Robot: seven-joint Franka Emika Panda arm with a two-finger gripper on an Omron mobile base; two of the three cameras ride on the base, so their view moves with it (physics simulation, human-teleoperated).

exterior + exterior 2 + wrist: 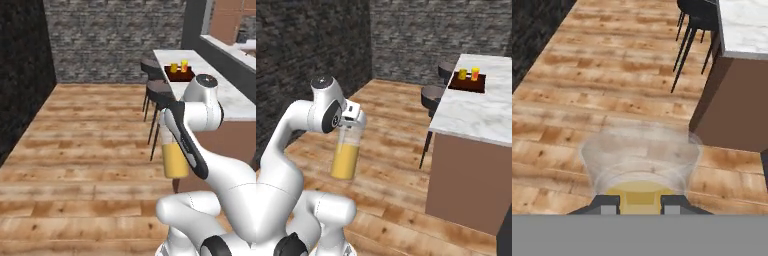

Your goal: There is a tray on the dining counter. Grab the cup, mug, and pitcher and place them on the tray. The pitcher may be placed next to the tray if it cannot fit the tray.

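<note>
Dining counter point(476, 112): long white veined marble top on a brown base, standing ahead and to the right of the robot, with black stools point(432, 96) along its near side. Wooden floor point(90, 150): open planks between the robot and the counter, bounded by dark stone walls. Arm: white, folded close to the base, carrying its load over the floor and well short of the counter. Pitcher point(346, 152): tall clear glass cylinder, orange juice filling its lower part, hanging upright with its long axis vertical, directly below the hand; in the hand view its open rim point(639, 150) lies just beyond the finger tips point(608, 204). Gripper point(351, 119): jaws narrow, closed on the pitcher's upper rim, one finger to each side of the glass wall as far as can be told. Tray point(468, 82): dark brown, low-rimmed, resting on the far part of the counter, well apart from the held pitcher and forward-right of it. Cup point(475, 73) and mug point(462, 74): both small and yellow, standing side by side on the tray, leaving a good part of the tray bare. Judgement: the pitcher is the last item outstanding; the coming move depends on carrying it forward and right to the tray, or setting it just beside the tray.
</note>
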